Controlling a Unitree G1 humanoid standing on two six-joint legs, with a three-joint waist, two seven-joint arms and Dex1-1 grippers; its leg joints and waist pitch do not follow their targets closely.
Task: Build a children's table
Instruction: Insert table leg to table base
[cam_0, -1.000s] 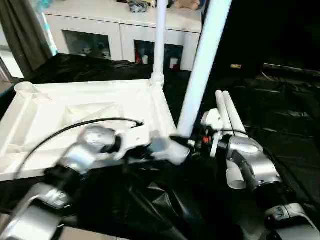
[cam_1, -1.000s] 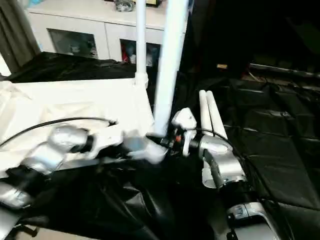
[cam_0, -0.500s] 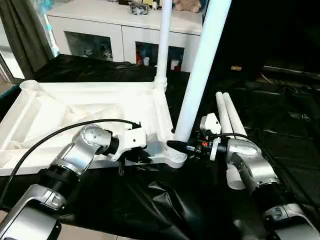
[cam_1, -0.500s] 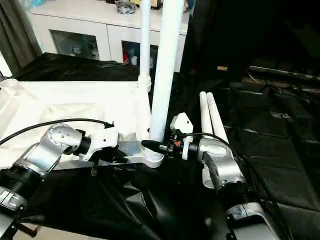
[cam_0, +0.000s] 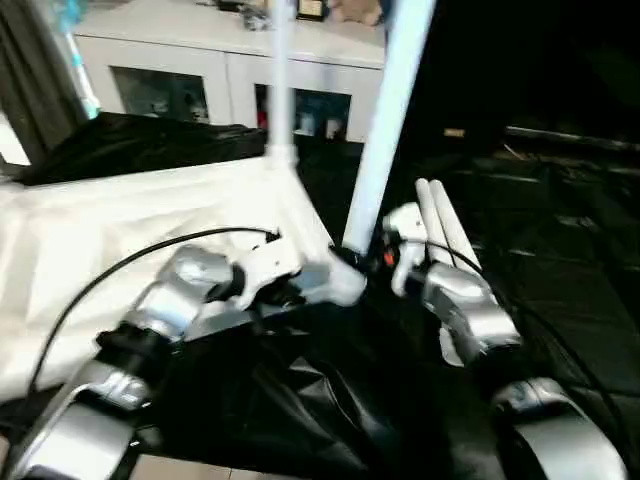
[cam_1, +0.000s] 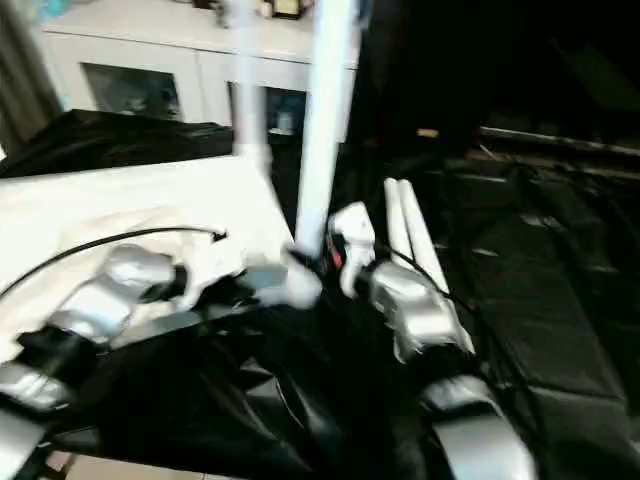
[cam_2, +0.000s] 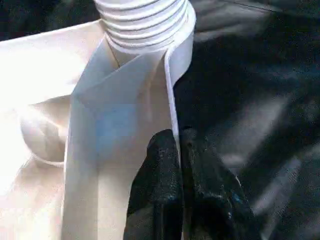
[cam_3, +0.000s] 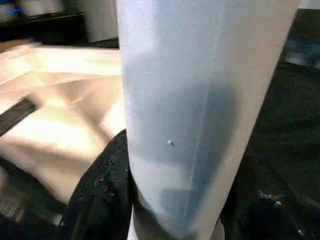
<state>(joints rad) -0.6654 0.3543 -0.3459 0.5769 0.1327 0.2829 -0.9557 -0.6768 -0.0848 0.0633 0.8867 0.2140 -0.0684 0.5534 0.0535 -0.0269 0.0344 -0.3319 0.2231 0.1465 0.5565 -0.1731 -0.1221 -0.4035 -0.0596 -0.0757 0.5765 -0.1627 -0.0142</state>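
Note:
The white tabletop (cam_0: 120, 220) lies upside down on black sheeting. One white leg (cam_0: 280, 90) stands upright in its far corner. A second leg (cam_0: 385, 130) rises, leaning slightly, from the near right corner socket (cam_0: 345, 285). My right gripper (cam_0: 362, 262) is shut on this leg just above the socket; in the right wrist view the leg (cam_3: 200, 100) sits between black fingers (cam_3: 105, 190). My left gripper (cam_0: 300, 290) is shut on the tabletop's thin rim (cam_2: 172, 90) beside the ribbed socket (cam_2: 145, 20).
Two loose white legs (cam_0: 440, 215) lie side by side on the black sheeting (cam_0: 560, 230), right of the tabletop and behind my right forearm. A white cabinet (cam_0: 200, 80) with glass doors stands behind the table. A dark curtain (cam_0: 35, 90) hangs at far left.
The whole picture has shifted left and blurred, so the head camera moved. Both grips look unchanged, and the held leg still stands at the near corner socket.

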